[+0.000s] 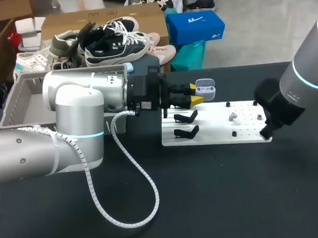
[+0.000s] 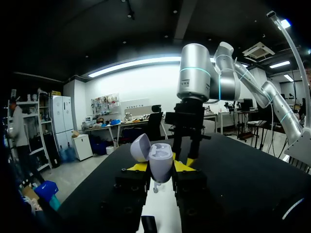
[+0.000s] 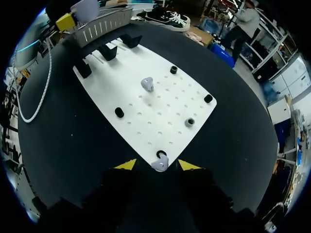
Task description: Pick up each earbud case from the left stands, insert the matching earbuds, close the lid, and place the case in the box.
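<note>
Far left, one grey slatted box [image 1: 12, 101] sits at the table's [image 1: 234, 200] far edge, and the left arm [image 1: 72, 113] stretches across in front of it, hiding much of its right end. One white coiled cable [image 1: 135, 177] droops off that arm in a loop onto the black tabletop.

On to the left gripper [image 1: 196, 93]: it's clamped on the one earbud case [image 2: 161, 162], a lavender one, yellow tips pressing it from both sides. The case is up off the surface above the far left corner of the white board [image 1: 214, 133], its lid [image 2: 140, 147] swung open to the far side.

Just under it, on the board's left edge, are the black stands [image 1: 186, 116]. The head view shows two of them bare, one nearer than the other; the right wrist view counts three in a row.

Across the board, five small black pegs [image 3: 119, 112] and two loose earbuds. One earbud [image 3: 147, 84] sits out in the middle of the board, nothing touching it.

Far right, the right gripper [image 3: 158, 165] hangs over the board's near right corner, fingers spread and released. The second earbud [image 3: 160, 163] sits right between the yellow tips by the corner peg, with a gap on each side
</note>
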Controlling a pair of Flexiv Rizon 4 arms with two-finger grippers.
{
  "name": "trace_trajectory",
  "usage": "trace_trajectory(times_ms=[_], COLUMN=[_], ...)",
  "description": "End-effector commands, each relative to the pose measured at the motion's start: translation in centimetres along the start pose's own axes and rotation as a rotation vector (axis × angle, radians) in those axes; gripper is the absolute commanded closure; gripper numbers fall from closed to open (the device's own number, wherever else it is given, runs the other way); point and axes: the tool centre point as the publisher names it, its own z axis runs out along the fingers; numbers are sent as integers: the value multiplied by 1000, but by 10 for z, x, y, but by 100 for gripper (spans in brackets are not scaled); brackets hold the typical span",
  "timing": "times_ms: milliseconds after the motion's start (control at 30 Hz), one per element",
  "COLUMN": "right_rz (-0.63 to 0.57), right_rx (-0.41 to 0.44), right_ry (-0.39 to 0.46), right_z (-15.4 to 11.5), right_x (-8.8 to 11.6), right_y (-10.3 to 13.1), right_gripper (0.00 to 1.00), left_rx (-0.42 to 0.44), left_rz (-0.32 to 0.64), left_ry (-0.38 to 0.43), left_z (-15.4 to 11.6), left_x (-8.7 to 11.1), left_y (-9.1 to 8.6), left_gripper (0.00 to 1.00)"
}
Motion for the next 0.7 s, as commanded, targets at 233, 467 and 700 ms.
trace_trajectory(times_ms=[233, 467, 700], right_rz=[21, 40, 61], right_rx=[6, 10, 13], right_ry=[11, 14, 15], right_z=[3, 3, 3], right_x=[-4, -4, -4], right_y=[-2, -3, -4], right_gripper=[57, 61, 62], left_rx=[-2, -2, -2], left_rz=[2, 2, 2], left_ry=[-3, -3, -3], left_z=[0, 0, 0], left_x=[1, 1, 1], left_y=[-1, -1, -1], left_gripper=[100, 100, 100])
